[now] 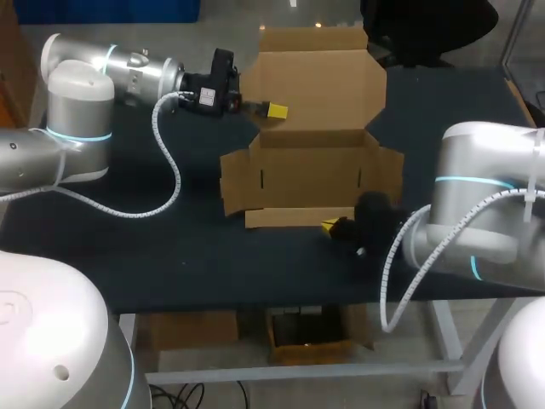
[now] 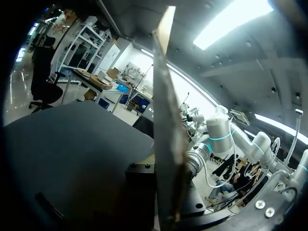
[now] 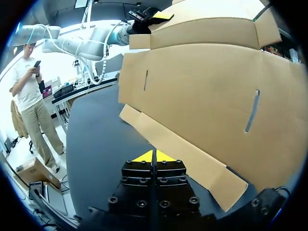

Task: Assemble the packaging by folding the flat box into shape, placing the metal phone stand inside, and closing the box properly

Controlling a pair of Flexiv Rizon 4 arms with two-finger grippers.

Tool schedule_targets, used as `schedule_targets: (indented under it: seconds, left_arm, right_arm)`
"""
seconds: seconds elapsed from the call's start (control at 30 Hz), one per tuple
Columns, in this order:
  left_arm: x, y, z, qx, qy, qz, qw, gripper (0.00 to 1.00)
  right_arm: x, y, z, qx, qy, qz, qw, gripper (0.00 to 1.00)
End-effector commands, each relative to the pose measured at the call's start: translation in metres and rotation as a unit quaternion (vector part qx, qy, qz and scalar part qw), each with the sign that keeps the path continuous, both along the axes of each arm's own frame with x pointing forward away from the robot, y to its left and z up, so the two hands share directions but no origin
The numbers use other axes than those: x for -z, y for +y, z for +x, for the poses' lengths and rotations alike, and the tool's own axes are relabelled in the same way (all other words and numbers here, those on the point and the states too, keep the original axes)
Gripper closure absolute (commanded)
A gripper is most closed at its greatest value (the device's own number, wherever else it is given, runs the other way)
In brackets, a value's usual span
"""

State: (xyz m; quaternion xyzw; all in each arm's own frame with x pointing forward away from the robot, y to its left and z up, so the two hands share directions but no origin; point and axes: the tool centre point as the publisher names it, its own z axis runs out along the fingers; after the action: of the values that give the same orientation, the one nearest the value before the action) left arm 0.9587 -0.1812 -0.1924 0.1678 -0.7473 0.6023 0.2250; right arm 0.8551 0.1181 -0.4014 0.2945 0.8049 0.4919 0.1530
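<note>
one brown cardboard box (image 1: 311, 162), part folded, stands open near the middle of the dark bench (image 1: 170, 247). its lid panel (image 1: 319, 77) is open at the rear, the side flaps are splayed, two narrow slots (image 1: 261, 179) cut the floor panel, and a front flap (image 1: 294, 217) lies low. there are two hands. the left hand (image 1: 271, 110) is at the rear left flap; whether it is clamped on it cannot be told. the right hand (image 1: 330, 226), tips pressed together, is at the front flap's edge.
</note>
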Motion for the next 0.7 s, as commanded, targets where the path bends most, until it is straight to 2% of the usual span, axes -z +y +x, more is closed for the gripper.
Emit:
schedule_targets:
  seconds: [0.03,0.7]
  left_arm:
    - [0.0,0.0,0.0,0.001,0.0,0.0,1.0,1.0]
    - [0.0,0.0,0.0,0.001,0.0,0.0,1.0,1.0]
  right_arm:
    - [0.011,0.016,0.009,0.023,-0.011,-0.011,1.0,1.0]
    - [0.017,0.02,0.019,0.045,-0.024,-0.011,0.999,1.0]
